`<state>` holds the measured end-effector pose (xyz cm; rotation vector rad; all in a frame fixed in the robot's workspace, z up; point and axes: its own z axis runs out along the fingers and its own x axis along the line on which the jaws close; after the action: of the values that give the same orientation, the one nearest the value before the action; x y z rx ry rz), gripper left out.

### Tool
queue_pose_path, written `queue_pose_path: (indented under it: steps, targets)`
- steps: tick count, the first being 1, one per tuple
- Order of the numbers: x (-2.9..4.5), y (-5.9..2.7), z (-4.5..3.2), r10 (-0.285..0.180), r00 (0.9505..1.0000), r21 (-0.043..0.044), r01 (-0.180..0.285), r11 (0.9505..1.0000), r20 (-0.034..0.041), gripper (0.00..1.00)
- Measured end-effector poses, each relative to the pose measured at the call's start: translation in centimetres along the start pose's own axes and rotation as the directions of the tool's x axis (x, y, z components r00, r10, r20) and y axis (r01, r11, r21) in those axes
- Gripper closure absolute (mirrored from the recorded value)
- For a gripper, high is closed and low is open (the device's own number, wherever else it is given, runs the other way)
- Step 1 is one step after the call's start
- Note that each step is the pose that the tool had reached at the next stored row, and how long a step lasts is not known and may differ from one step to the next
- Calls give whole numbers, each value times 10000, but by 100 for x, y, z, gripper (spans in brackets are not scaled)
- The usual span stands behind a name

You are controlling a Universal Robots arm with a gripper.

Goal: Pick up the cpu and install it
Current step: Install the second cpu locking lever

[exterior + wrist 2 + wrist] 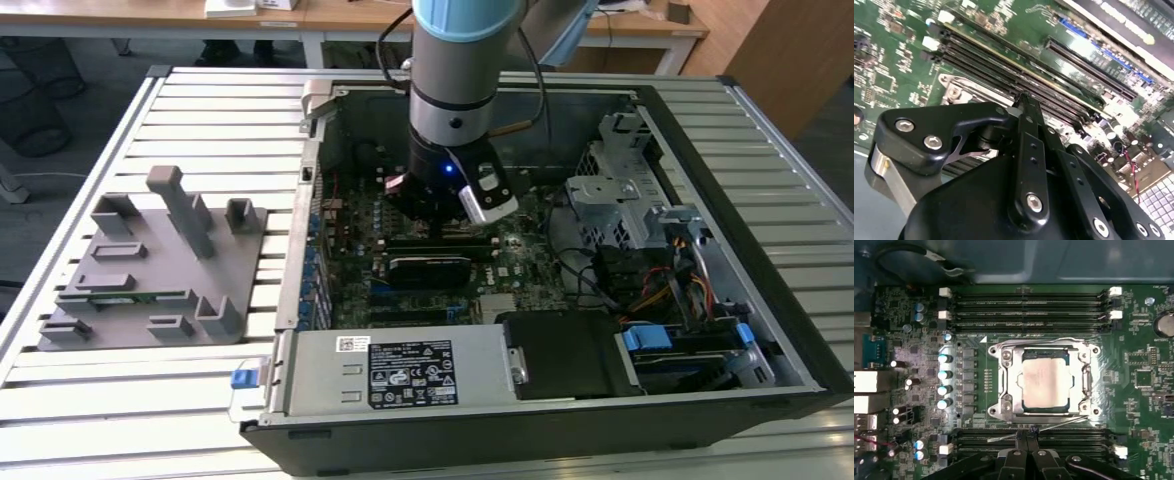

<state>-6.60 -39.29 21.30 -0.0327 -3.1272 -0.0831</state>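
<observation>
In the exterior view I see my arm [454,90] coming down from the top centre of the frame, nearly upright, with its wrist reaching into the open computer case [721,200]. The gripper [438,222] hangs low over the green motherboard [347,270], about the middle of the picture. A grey tray [120,310] lies on the slatted table [200,110] at the exterior view's left, well apart from the case.

In the second wrist view the gripper [1021,100] has its two black fingers [1029,130] pressed together, tips meeting with nothing between them, just above the long dark memory slots [1004,62].

In the first wrist view the cpu [1046,381] lies flat in the metal-framed socket [1004,385] at the centre of the frame, silvery top up. The gripper [1027,432] rises from the lower edge, its closed tips over the memory slots just beside the socket's rim, near the cpu but not touching it. A thin wire lever [1054,426] runs slanted along that same side of the socket.
</observation>
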Motion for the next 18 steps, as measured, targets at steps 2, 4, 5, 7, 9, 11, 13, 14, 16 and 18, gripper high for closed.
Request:
queue_pose_path:
  steps: [2,4,5,7,9,11,13,14,16,18]
  targets:
    - [33,-6,11,-1,10000,-90,1,10000,-1,89]
    - [72,-11,22,-3,10000,-205,3,9998,-3,89]
    - [88,-16,29,-4,10000,-258,4,9997,-5,89]
    - [104,-31,43,-5,10000,-305,4,9995,-7,89]
    - [109,-55,50,-5,10000,-341,5,9994,-7,89]
    - [112,-66,51,-5,10000,-404,5,9992,-8,89]
    - [113,-76,52,-8,10000,-534,7,9986,-11,89]
    - [114,-84,51,-9,10000,-618,8,9981,-13,89]
    - [119,-102,51,-11,10000,-784,9,9969,-16,89]
    - [122,-115,51,-12,10000,-885,11,9961,-18,89]
